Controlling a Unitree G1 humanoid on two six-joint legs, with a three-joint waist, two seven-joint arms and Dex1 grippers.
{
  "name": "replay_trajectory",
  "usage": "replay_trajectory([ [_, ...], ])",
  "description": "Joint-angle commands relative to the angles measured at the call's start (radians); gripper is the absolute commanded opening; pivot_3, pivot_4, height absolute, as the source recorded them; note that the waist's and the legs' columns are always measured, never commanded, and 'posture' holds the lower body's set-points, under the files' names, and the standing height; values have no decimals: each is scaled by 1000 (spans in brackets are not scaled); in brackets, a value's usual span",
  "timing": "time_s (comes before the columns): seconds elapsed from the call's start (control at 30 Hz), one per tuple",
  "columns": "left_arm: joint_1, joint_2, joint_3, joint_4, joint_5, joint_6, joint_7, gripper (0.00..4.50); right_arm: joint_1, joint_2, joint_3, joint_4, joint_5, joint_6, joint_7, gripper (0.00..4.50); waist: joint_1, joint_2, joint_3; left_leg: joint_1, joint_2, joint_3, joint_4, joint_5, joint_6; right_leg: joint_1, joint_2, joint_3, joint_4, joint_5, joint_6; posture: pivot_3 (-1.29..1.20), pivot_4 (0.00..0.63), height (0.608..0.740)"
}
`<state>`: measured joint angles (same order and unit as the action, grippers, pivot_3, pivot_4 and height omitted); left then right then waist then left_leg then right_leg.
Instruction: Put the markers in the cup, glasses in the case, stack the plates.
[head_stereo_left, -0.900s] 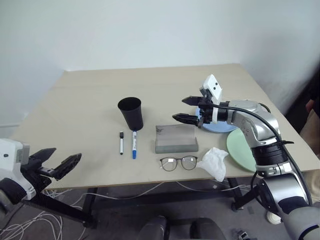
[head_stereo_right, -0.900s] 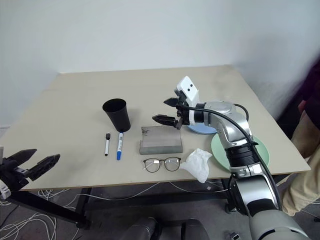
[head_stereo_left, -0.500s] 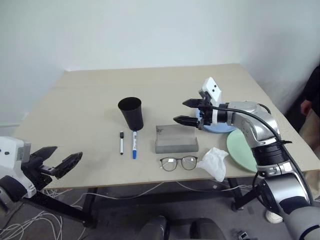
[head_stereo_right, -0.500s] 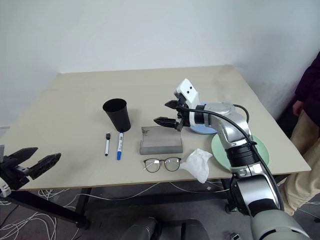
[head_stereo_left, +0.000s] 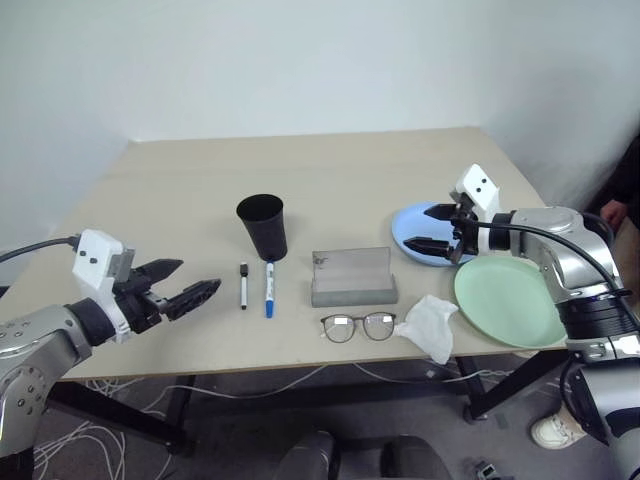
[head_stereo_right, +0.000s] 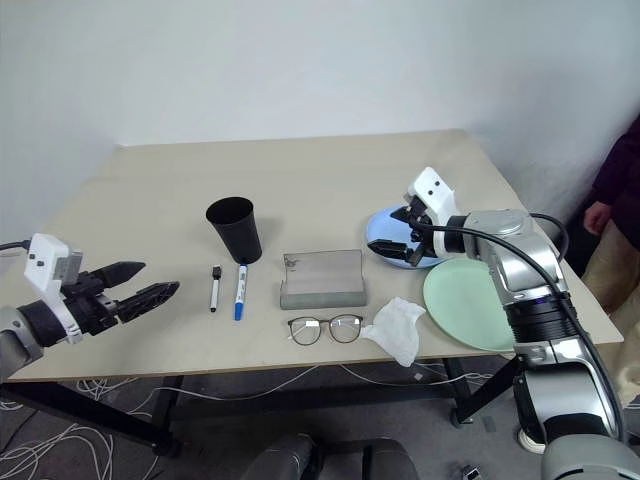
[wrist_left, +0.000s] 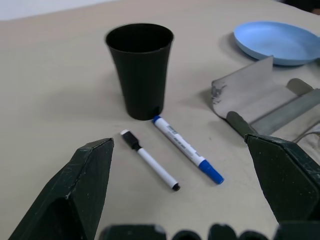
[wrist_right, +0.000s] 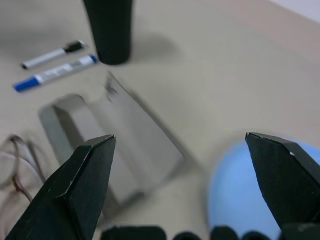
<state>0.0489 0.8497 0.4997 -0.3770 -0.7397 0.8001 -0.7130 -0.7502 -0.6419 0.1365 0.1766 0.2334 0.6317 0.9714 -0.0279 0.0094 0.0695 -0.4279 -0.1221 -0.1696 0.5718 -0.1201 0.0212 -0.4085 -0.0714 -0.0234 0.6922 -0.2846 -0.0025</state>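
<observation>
Black gripper fingers have shifted on both sides within the last second. The right gripper (head_stereo_left: 436, 226), which hung over the case (head_stereo_left: 352, 277), has drawn back to the right and now hovers over the near-left rim of the blue plate (head_stereo_left: 420, 222), jaws spread wide, holding nothing. The left gripper (head_stereo_left: 183, 283), earlier low off the near-left edge of the surface (head_stereo_left: 180, 180), has come up over it and points toward the markers, jaws wide and empty too.

I read this as a split of work — left arm for the markers, right for the plates — with nothing yet done.

Taking the case as the clock's centre, the cup (head_stereo_left: 263, 227) stands at 10 o'clock, the black-capped marker (head_stereo_left: 242, 285) and blue-capped marker (head_stereo_left: 268, 288) lie side by side at 9, the glasses (head_stereo_left: 357, 326) at 6, a tissue (head_stereo_left: 428, 325) at 4, the green plate (head_stereo_left: 508, 301) at 3.

The left wrist view shows what the head views barely show — the case (wrist_left: 260, 102) is open, its lid raised. The right wrist view confirms that from the far side.
</observation>
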Motion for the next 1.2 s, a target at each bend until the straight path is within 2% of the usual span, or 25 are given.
replay_trajectory([
  [0.03,-50,10,-32,22,21,-40,-24,4463,17,-39,-32,-59,-8,32,-21,4500,2,0,0,0,0,0,1,0,0,0,0,0,0,0,0,0,0,740],
  [0.43,-116,-23,-136,79,62,-95,-43,4463,150,-162,-35,-226,-10,163,-54,4500,7,-1,0,-1,1,2,4,-1,2,1,0,2,0,0,-1,0,0,740],
  [0.63,-133,-35,-164,116,80,-120,-69,4463,266,-243,-45,-394,-6,247,-75,4500,9,-1,0,-1,1,3,5,-2,3,0,0,2,0,-1,-1,0,0,740],
  [0.9,-148,-35,-182,142,91,-132,-91,4463,374,-294,-56,-512,-17,322,-129,4500,8,-2,0,-1,2,6,7,-3,5,1,0,4,0,0,0,0,0,740],
  [1.2,-153,-37,-183,147,101,-129,-102,4463,413,-333,-14,-554,-30,343,-139,4500,8,-3,0,-1,3,16,11,-7,11,1,-1,9,0,1,1,0,0,740],
])
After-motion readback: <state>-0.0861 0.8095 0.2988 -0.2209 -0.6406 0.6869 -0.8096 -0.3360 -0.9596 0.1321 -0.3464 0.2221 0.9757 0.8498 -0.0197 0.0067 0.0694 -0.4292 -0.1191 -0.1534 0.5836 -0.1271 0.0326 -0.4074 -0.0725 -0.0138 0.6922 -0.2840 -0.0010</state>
